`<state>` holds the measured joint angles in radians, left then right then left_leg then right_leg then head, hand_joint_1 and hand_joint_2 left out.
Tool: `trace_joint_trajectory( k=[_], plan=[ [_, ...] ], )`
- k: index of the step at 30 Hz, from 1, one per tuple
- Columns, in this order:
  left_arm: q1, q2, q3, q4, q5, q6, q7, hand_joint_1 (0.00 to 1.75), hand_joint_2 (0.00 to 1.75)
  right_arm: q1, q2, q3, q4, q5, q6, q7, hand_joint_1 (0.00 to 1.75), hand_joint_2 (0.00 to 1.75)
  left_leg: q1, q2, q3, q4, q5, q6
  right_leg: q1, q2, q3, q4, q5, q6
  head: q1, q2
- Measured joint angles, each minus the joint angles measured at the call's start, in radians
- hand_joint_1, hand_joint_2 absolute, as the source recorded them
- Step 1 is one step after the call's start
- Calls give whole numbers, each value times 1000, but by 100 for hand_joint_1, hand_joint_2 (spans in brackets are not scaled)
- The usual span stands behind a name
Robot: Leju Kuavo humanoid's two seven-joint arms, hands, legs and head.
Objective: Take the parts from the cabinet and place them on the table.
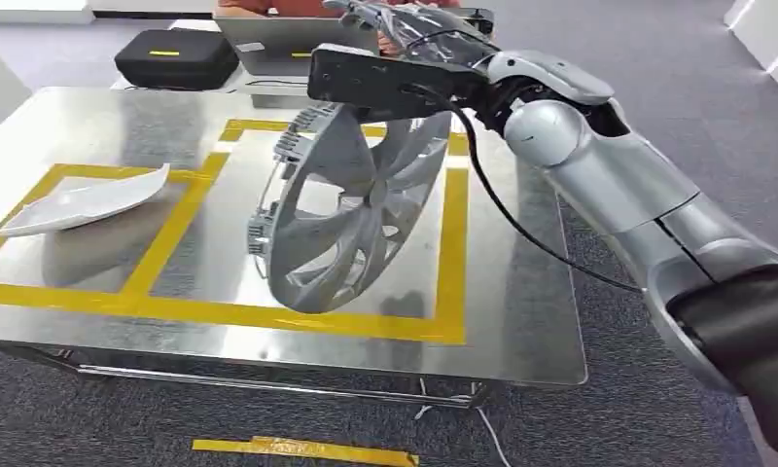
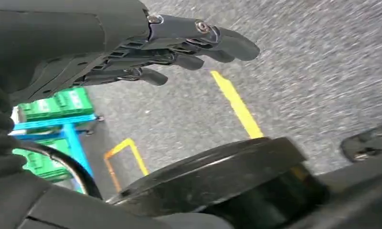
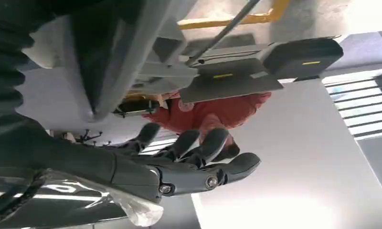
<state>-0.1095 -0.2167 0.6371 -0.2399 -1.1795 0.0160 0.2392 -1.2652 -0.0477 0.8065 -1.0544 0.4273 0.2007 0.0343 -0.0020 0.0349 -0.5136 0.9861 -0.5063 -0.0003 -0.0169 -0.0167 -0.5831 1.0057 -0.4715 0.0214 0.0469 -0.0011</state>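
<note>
Right hand (image 1: 405, 24) is open beside grey wheel cover (image 1: 351, 209), tilted on edge on the counter (image 1: 521, 321). White curved part (image 1: 84, 202) lies well apart; left hand (image 2: 179, 43) hangs released above carpet.

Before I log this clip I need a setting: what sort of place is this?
Likely an industrial test floor or robotics lab: a steel table marked with yellow tape, holding car parts like a grey wheel cover, and green crates on blue racking over taped grey carpet.

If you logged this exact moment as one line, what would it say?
right hand: open, beside wheel cover tilted on edge on table | left hand: empty, hanging | white panel: on table
</note>
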Motion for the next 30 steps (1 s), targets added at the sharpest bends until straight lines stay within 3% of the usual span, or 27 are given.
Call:
trace_joint_trajectory(
  k=[17,23,30],
  plan=[
    [27,-12,0,0,4,-15,2,0,0,-7,-12,-21,-1,3,-1,-5,0,0,0,0,0,0,0,0,0,0,0,0,0,0,0,0],
    [29,-13,5,0,8,-15,1,0,0,-32,-28,-21,6,14,52,-3,0,0,0,0,0,0,0,0,0,0,0,0,0,0,0,0],
    [30,-13,16,0,8,-15,-1,0,0,-63,-52,-15,27,18,46,0,0,0,0,0,0,0,0,0,0,0,0,0,0,0,0,0]
  ],
)
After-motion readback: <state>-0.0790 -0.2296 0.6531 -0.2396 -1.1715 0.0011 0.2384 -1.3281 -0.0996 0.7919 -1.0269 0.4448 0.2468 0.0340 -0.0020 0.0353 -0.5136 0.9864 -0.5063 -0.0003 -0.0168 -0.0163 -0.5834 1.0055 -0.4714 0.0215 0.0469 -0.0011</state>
